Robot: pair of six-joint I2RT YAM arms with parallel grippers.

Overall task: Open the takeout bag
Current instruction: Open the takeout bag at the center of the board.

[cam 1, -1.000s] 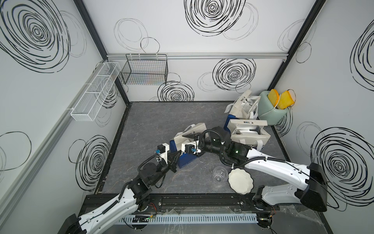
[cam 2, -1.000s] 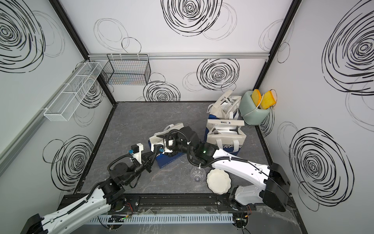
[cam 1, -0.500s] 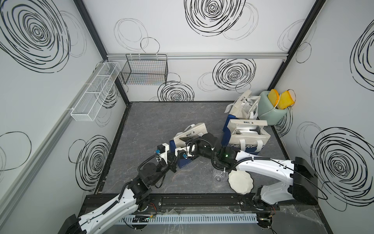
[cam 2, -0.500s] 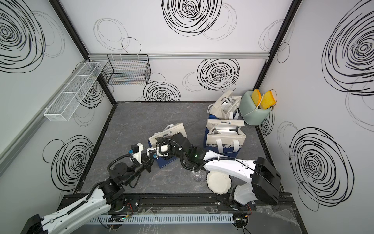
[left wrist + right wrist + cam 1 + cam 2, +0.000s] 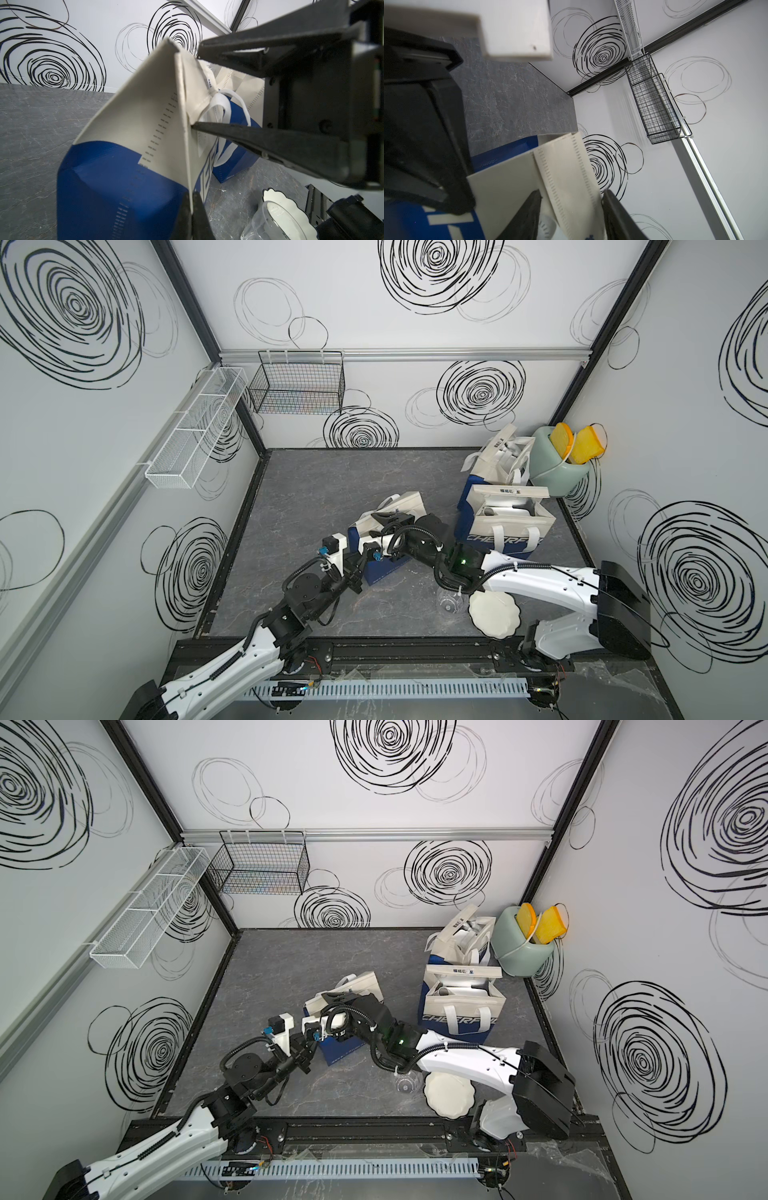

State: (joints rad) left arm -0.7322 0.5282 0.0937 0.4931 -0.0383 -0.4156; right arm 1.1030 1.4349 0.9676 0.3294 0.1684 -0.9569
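The left tool is pinched tight on a side seam of the takeout bag, which stands near the desk's middle. Over its cream top, the right tool is half wide, its fingers on either side of the folded flap. Farther right are a clear cup, a white plate and an open second bag.

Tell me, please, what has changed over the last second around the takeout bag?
The right arm sank a little and turned, keeping the right hand over the takeout bag's top flap, jaws open astride it. The left hand stays shut on the bag's edge; the two other bags and the plate have not moved.
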